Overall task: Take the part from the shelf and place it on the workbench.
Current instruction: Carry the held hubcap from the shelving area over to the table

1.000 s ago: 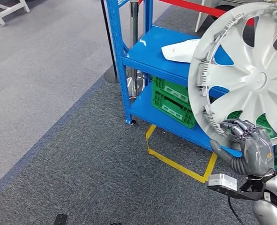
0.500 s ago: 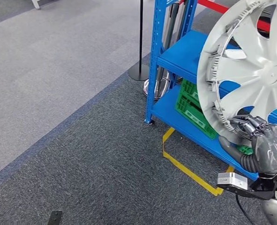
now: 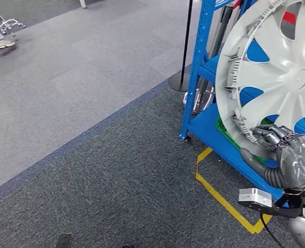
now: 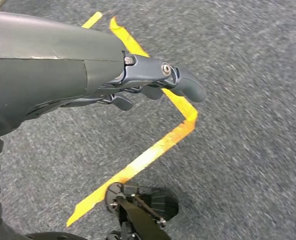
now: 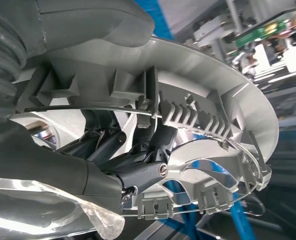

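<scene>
At the right of the frame, the right hand (image 3: 289, 155) gripped the hubcap (image 3: 273, 77) by its lower rim, before the shelf (image 3: 205, 67). The left hand (image 4: 146, 85) held nothing, fingers loosely extended.

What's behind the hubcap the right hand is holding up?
Behind the silver plastic hubcap, held by the right hand, blue metal shelf boards and a green crate show through its openings; anything else there is covered.

Open grey carpet (image 3: 84, 103) spreads wide beside the blue shelf (image 3: 199, 67) — near its corner post stand a black stanchion (image 3: 183, 57) and yellow floor tape (image 3: 221, 196).
</scene>
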Available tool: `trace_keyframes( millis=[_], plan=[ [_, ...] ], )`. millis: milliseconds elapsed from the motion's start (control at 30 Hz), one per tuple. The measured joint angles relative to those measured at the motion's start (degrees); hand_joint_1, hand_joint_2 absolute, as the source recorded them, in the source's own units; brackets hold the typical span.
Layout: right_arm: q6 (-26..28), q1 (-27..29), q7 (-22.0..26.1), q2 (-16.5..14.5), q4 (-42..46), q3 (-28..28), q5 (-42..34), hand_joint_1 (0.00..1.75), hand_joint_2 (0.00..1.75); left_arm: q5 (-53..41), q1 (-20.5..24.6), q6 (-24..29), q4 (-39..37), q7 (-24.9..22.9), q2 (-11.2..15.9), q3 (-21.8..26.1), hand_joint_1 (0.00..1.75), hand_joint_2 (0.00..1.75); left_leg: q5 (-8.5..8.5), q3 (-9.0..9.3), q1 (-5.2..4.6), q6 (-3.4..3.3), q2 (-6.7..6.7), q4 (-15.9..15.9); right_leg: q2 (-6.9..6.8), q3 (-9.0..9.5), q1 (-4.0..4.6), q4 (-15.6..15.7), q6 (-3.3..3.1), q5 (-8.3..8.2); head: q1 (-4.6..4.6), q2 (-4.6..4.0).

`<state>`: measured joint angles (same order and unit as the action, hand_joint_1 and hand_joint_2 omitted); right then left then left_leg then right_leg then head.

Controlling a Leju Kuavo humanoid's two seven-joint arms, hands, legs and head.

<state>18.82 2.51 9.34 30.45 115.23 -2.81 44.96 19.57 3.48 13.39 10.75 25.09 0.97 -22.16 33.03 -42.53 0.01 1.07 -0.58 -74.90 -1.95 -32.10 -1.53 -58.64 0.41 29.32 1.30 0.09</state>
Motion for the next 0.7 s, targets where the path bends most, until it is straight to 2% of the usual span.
trace_keyframes(
  millis=[33, 67, 100, 133, 167, 200, 233, 267, 300, 333, 367, 433, 467, 500, 533, 567, 600, 633, 667, 700],
  plan=[
    [0.01, 0.15, -0.09, 0.0, 0.01, 0.01, 0.21, 1.75, 1.75, -0.16, -0.01, -0.01, 0.0, -0.03, -0.03, -0.01, 0.0, 1.75, -0.65, 0.12, 0.11, 0.03, 0.1, 0.11, -0.74, 0.1, 0.01, 0.0, 0.01, 0.09, 0.01, 0.0],
    [0.03, 0.33, -0.16, 0.0, 0.02, 0.03, 0.39, 1.75, 1.75, -0.32, -0.01, -0.01, 0.0, -0.07, -0.05, -0.01, 0.0, 1.75, -2.26, 1.33, 0.14, -0.07, 0.37, 2.47, -1.45, 0.25, 0.02, 0.0, 0.07, 0.2, 0.01, 0.0],
    [0.07, 0.49, -0.2, 0.0, 0.02, 0.06, 0.56, 1.75, 1.75, -0.47, 0.02, 0.0, 0.0, -0.11, -0.06, -0.02, 0.0, 1.75, -4.27, 3.28, 0.03, -0.34, 1.27, 6.3, -2.12, 0.42, 0.04, 0.0, 0.16, 0.33, 0.01, 0.0],
    [0.1, 0.65, -0.2, -0.01, 0.03, 0.12, 0.73, 1.75, 1.75, -0.61, 0.11, 0.01, 0.0, -0.14, -0.06, -0.04, 0.0, 1.75, -5.73, 5.25, -0.33, -0.69, 2.75, 10.24, -2.75, 0.58, 0.17, -0.03, 0.35, 0.5, 0.0, 0.0],
    [0.15, 0.8, -0.17, -0.01, 0.03, 0.21, 0.89, 1.75, 1.75, -0.72, 0.26, 0.01, 0.0, -0.16, -0.08, -0.06, 0.0, 1.75, -6.64, 6.71, -0.67, -1.09, 4.01, 13.3, -3.32, 0.66, 0.3, -0.05, 0.58, 0.65, -0.03, 0.0],
    [0.19, 0.91, -0.13, -0.02, 0.03, 0.3, 1.04, 1.75, 1.75, -0.8, 0.38, 0.01, 0.0, -0.16, -0.09, -0.08, 0.0, 1.75, -6.92, 7.44, -1.02, -1.43, 4.94, 15.07, -3.92, 0.72, 0.44, -0.04, 0.84, 0.77, -0.08, 0.0],
    [0.21, 0.99, -0.05, -0.02, 0.04, 0.37, 1.16, 1.75, 1.75, -0.86, 0.48, 0.01, 0.0, -0.17, -0.1, -0.1, 0.0, 1.75, -6.72, 7.52, -1.29, -1.67, 5.06, 15.62, -4.54, 0.77, 0.56, 0.01, 1.13, 0.87, -0.12, 0.0],
    [0.23, 1.02, 0.0, -0.02, 0.04, 0.41, 1.25, 1.75, 1.75, -0.9, 0.51, 0.01, 0.0, -0.17, -0.1, -0.12, 0.0, 1.75, -6.79, 7.41, -1.31, -1.94, 4.37, 15.84, -5.22, 0.92, 0.56, 0.13, 1.42, 0.94, -0.15, 0.0],
    [0.22, 1.0, 0.03, -0.01, 0.04, 0.43, 1.32, 1.75, 1.75, -0.94, 0.45, 0.01, 0.0, -0.18, -0.09, -0.13, 0.0, 1.75, -6.95, 7.49, -1.22, -2.26, 3.71, 16.15, -5.27, 0.99, 0.45, 0.16, 1.73, 1.21, -0.19, 0.0],
    [0.21, 1.02, 0.05, -0.01, 0.05, 0.46, 1.35, 1.75, 1.75, -0.98, 0.43, 0.0, 0.0, -0.2, -0.15, -0.15, 0.0, 1.75, -7.11, 7.65, -1.08, -2.59, 3.01, 16.47, -4.26, 0.86, 0.31, -0.28, 1.96, 1.75, -0.21, 0.0],
    [0.18, 1.04, 0.05, 0.01, 0.08, 0.51, 1.38, 1.75, 1.75, -1.01, 0.48, -0.01, 0.0, -0.21, -0.18, -0.18, 0.0, 1.75, -7.29, 7.82, -0.92, -2.89, 2.31, 16.78, -2.66, 0.25, 0.2, -1.65, 2.11, 2.72, -0.32, 0.0],
    [0.1, 1.07, 0.09, 0.02, 0.15, 0.67, 1.49, 1.75, 1.75, -1.08, 0.77, -0.05, 0.0, -0.23, -0.27, -0.25, 0.0, 1.75, -7.43, 7.95, -0.78, -3.27, 0.9, 16.96, 0.8, -2.77, 0.16, -7.54, 2.11, 5.57, -0.64, 0.0],
    [0.04, 1.07, 0.1, 0.02, 0.17, 0.73, 1.57, 1.75, 1.75, -1.15, 0.94, -0.1, 0.0, -0.26, -0.26, -0.3, 0.0, 1.75, -7.42, 7.93, -0.79, -3.38, 0.12, 16.92, 1.47, -4.76, 0.23, -11.1, 2.13, 6.79, -0.78, 0.0],
    [-0.05, 1.06, 0.1, 0.02, 0.17, 0.77, 1.63, 1.75, 1.75, -1.27, 1.04, -0.15, 0.0, -0.3, -0.28, -0.37, 0.0, 1.75, -7.4, 7.96, -0.81, -3.46, -0.69, 16.87, 1.74, -6.37, 0.27, -13.67, 2.17, 7.25, -0.84, 0.0],
    [-0.18, 1.05, 0.09, 0.02, 0.17, 0.77, 1.67, 1.75, 1.75, -1.42, 1.09, -0.23, 0.0, -0.36, -0.3, -0.44, 0.0, 1.75, -7.37, 8.01, -0.8, -3.47, -1.55, 16.81, 1.86, -7.17, 0.27, -14.41, 2.22, 6.62, -0.83, 0.0],
    [-0.33, 1.02, 0.06, 0.02, 0.18, 0.77, 1.69, 1.75, 1.75, -1.55, 1.1, -0.29, 0.0, -0.43, -0.32, -0.5, 0.0, 1.75, -7.32, 8.07, -0.73, -3.42, -2.41, 16.71, 1.99, -6.92, 0.21, -13.01, 2.29, 4.96, -0.84, 0.0],
    [-0.5, 0.93, 0.02, 0.02, 0.19, 0.77, 1.71, 1.75, 1.75, -1.65, 1.12, -0.33, 0.0, -0.51, -0.34, -0.54, 0.0, 1.75, -7.22, 8.12, -0.64, -3.28, -3.24, 16.55, 2.44, -5.77, 0.05, -9.87, 2.38, 2.68, -0.85, 0.0],
    [-0.66, 0.79, -0.01, 0.02, 0.19, 0.77, 1.74, 1.75, 1.75, -1.69, 1.16, -0.37, 0.0, -0.57, -0.33, -0.56, 0.0, 1.75, -7.07, 8.01, -0.61, -3.04, -4.04, 16.27, 3.63, -4.37, -0.17, -6.45, 2.51, 1.0, -0.86, 0.0],
    [-0.78, 0.65, -0.03, 0.03, 0.25, 0.79, 1.78, 1.75, 1.75, -1.72, 1.25, -0.37, 0.0, -0.63, -0.32, -0.57, 0.0, 1.75, -6.94, 7.75, -0.58, -2.78, -4.8, 15.85, 4.73, -3.03, -0.4, -3.6, 2.53, 0.0, -0.83, 0.0],
    [-0.86, 0.56, -0.04, 0.04, 0.31, 0.8, 1.81, 1.75, 1.75, -1.72, 1.32, -0.36, 0.0, -0.69, -0.29, -0.59, 0.0, 1.75, -6.9, 7.43, -0.56, -2.49, -5.49, 15.54, 5.57, -2.18, -0.53, -1.9, 2.48, -0.32, -0.8, 0.0]
  ],
)
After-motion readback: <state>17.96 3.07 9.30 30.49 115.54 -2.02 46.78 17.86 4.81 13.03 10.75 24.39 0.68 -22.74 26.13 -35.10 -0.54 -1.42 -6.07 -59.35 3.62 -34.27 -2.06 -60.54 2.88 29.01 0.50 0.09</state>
